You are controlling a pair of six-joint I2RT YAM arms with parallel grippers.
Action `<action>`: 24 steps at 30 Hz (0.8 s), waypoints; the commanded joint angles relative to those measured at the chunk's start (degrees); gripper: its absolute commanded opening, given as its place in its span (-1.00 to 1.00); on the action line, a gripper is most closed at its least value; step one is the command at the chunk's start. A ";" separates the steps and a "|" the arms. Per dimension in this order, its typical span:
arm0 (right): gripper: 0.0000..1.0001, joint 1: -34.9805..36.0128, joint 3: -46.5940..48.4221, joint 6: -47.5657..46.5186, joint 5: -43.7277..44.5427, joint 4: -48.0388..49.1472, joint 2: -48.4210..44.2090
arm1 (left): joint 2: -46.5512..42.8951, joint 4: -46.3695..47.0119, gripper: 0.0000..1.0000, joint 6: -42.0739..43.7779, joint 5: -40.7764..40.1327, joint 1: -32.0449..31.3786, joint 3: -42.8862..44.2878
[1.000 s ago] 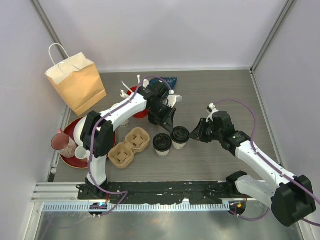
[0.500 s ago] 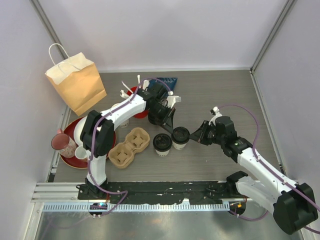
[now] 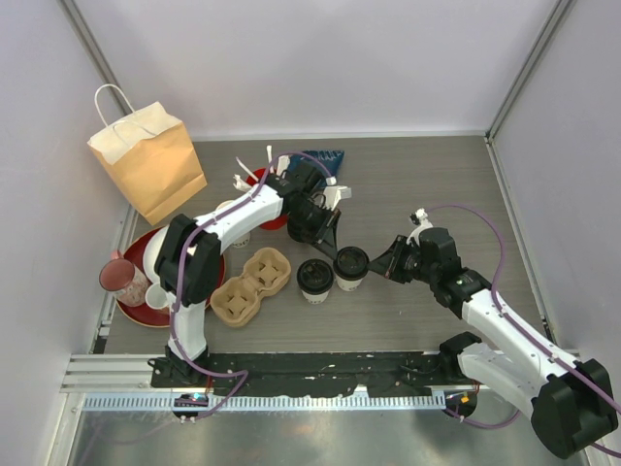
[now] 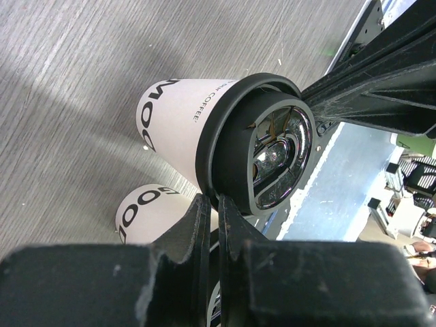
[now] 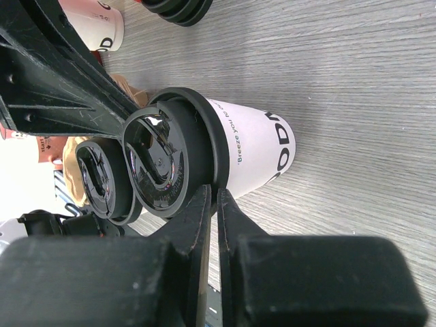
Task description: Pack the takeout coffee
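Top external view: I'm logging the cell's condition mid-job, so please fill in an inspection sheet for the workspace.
Surface: grey wood-grain table, no spill seen.
Job's things: right-hand cup and left-hand cup upright, lidded, close together; pulp carrier beside them, empty where visible; paper bag upright, far left.
Clutter: red tray with pink glass and white mug; blue item at back.
End effectors: left end effector and right end effector both closed on the right-hand cup's lid rim.
Cables: purple cable looping on each arm, clear of the cups.
Surroundings: white walls; metal rail at near edge.
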 commanded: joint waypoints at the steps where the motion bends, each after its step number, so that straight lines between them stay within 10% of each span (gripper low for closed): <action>1: -0.83 0.27 -2.24 -1.63 3.18 -6.48 2.44 | 4.01 -0.24 -1.00 4.30 -7.70 -3.70 -0.71; 24: -0.52 0.27 6.29 -4.18 2.30 -11.49 -1.69 | 1.55 -2.96 -0.67 5.00 -10.34 -3.00 9.40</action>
